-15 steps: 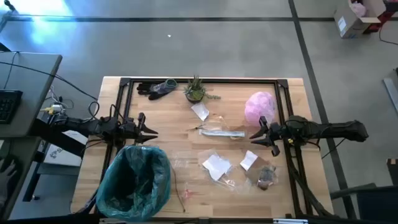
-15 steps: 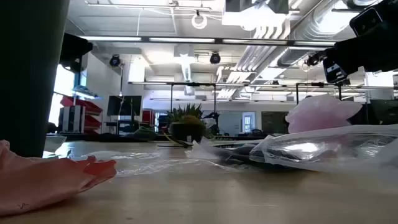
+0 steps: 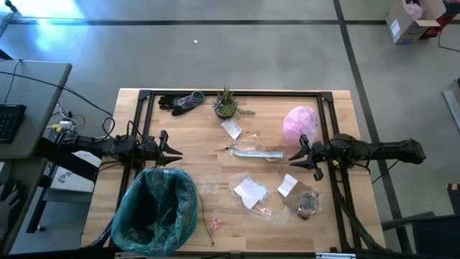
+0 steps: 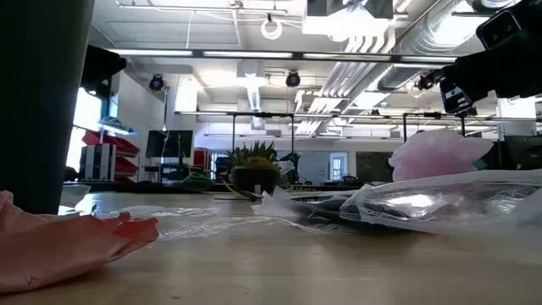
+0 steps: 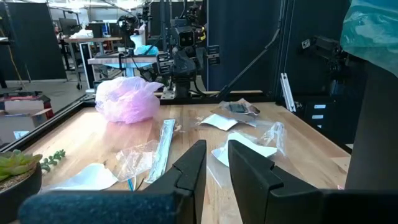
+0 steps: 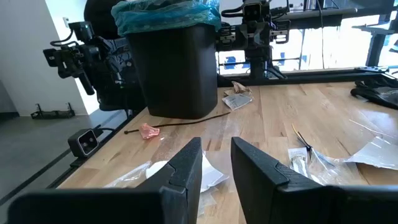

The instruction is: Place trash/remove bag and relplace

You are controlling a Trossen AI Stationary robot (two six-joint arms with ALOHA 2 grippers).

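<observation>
The teal bag point(image 3: 154, 208) lines a black bin point(image 6: 174, 68) at the table's near left, its top folded over the bin's rim point(image 6: 165, 15). The trash lies flat on the wood: white paper scraps point(image 3: 249, 191) point(image 3: 287, 185) point(image 3: 231, 129), a long silvery wrapper point(image 3: 255, 152), clear wrappers point(image 3: 208, 188) and a brownish lump point(image 3: 309, 205). My left gripper point(image 3: 172, 151) hovers just beyond the bin, pointing toward the table's right, open by a narrow gap point(image 5: 216, 149). My right gripper point(image 3: 298, 157) hovers near the right edge, pointing left, also narrowly open point(image 6: 216, 144) and holding nothing.
A pale pink plastic bag point(image 3: 300, 124) lies at the far right next to my right gripper. A small green plant point(image 3: 226, 104) and dark gloves point(image 3: 180, 102) stand at the far edge. A pink scrap beside a thin stick point(image 3: 215, 224) lies near the front edge. A black frame point(image 3: 230, 93) rims the table.
</observation>
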